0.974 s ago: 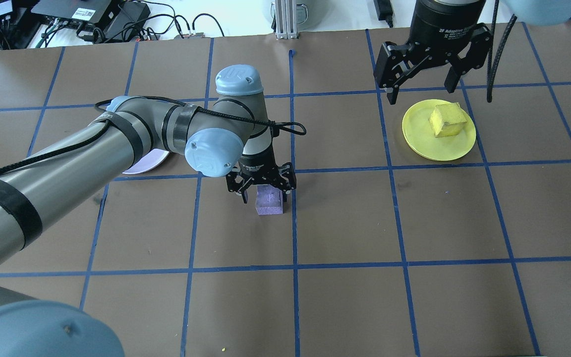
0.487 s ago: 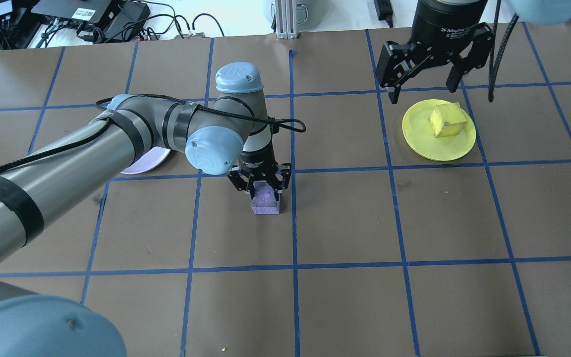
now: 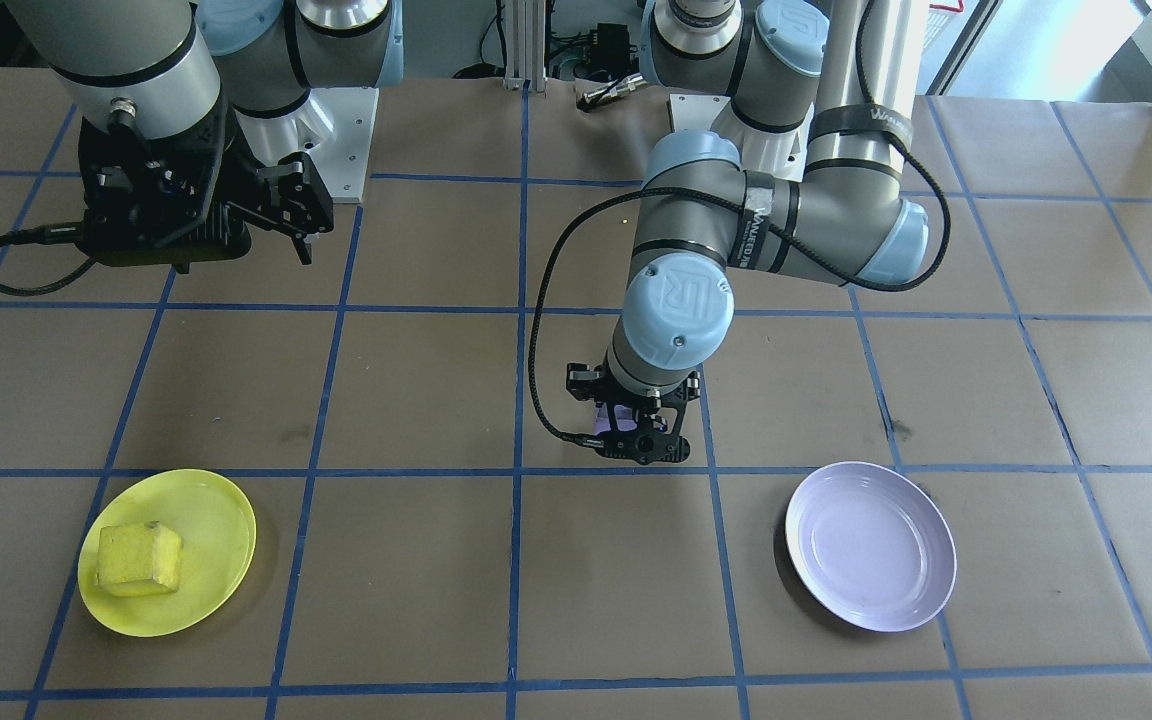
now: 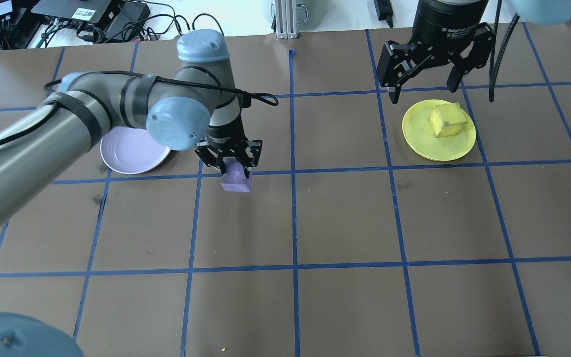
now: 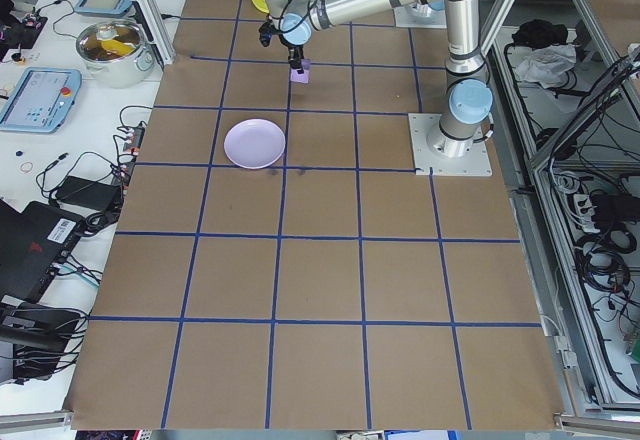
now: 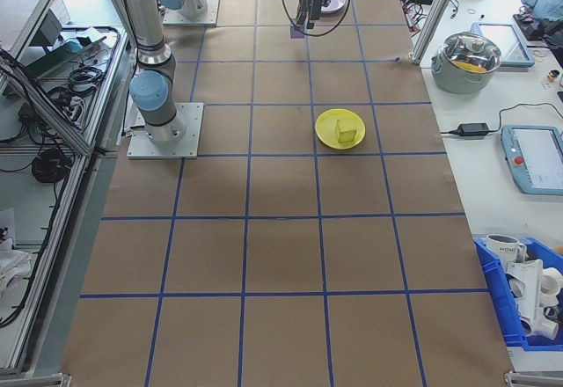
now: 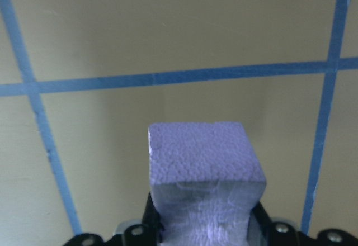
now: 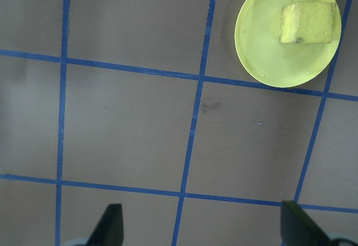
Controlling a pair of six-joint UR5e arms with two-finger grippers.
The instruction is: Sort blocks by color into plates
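My left gripper (image 4: 232, 166) is shut on the light purple block (image 4: 236, 178) and holds it above the table, a little to the right of the lavender plate (image 4: 132, 150). The left wrist view shows that purple block (image 7: 204, 173) clamped between the jaws over blue grid lines. The yellow block (image 4: 446, 119) lies in the yellow plate (image 4: 422, 136). My right gripper (image 4: 423, 89) hangs open high above the bare table, nearer than the yellow plate. In the front-facing view the lavender plate (image 3: 871, 545) holds nothing, and the yellow block (image 3: 140, 559) rests in the yellow plate (image 3: 206, 520).
Brown paper with a blue tape grid (image 4: 345, 218) covers the table. Cables and electronics (image 4: 77, 20) lie beyond the far edge. A pot (image 6: 474, 59) and a tablet (image 6: 537, 158) sit on a side bench.
My left gripper has lifted the purple block off the table and carried it left and away, toward the lavender plate. The right gripper has stayed in place, open.
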